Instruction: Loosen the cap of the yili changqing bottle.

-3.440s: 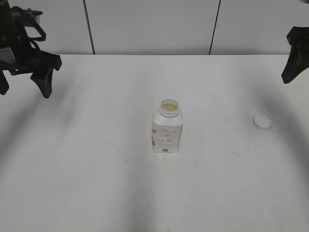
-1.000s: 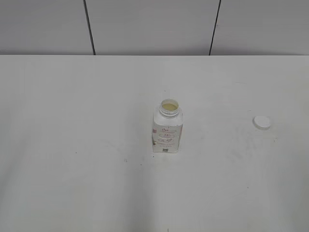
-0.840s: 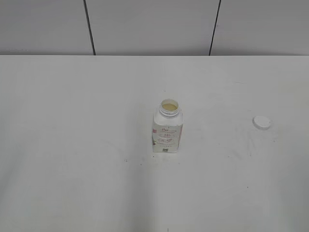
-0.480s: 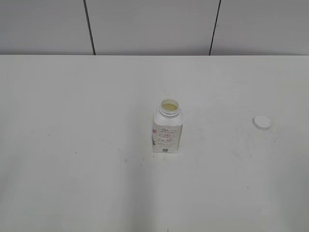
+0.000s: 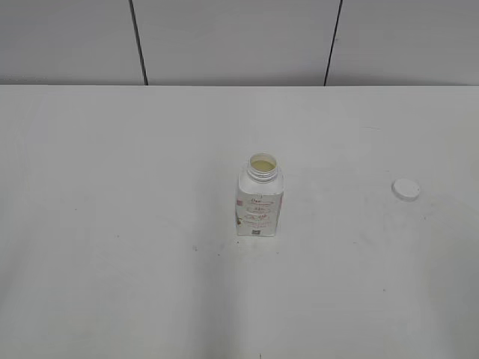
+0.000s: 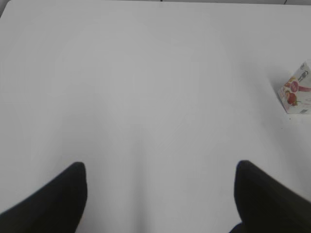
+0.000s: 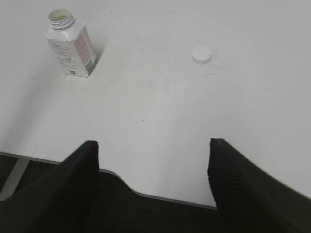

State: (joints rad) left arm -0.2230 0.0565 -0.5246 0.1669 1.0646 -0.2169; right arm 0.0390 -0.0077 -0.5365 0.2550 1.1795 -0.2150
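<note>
**A:** What are you looking at on the surface and behind it?

**B:** You have a plain white bench (image 5: 112, 284) filling most of the exterior view, matte, with a few tiny dark specks near the middle. Behind its far edge stands a pale grey panelled wall (image 5: 232, 41), split by two dark vertical seams. In the right wrist view you can see the bench's near edge and dark floor beyond it.

**A:** Where is the yili changqing bottle, and how does it stand?

**B:** You'll find the yili changqing bottle (image 5: 260, 197) near the middle of the bench, upright on its base, long axis vertical. Its open round neck points straight up, and you can see pale yellowish contents inside. The printed label faces the exterior camera. In the left wrist view only its lower corner shows at the right edge (image 6: 296, 91); in the right wrist view it sits at upper left (image 7: 70, 45).

**A:** And the cap?

**B:** The cap (image 5: 406, 189) is off the bottle. It lies flat on the bench well apart to the bottle's right, also seen in the right wrist view (image 7: 201, 54).

**A:** The grippers?

**B:** Your left gripper (image 6: 160, 189) has its fingers spread wide with only bare bench between them. Your right gripper (image 7: 153, 167) is likewise spread, pinching nothing, hanging over the near edge of the bench. Neither shows in the exterior view.
</note>
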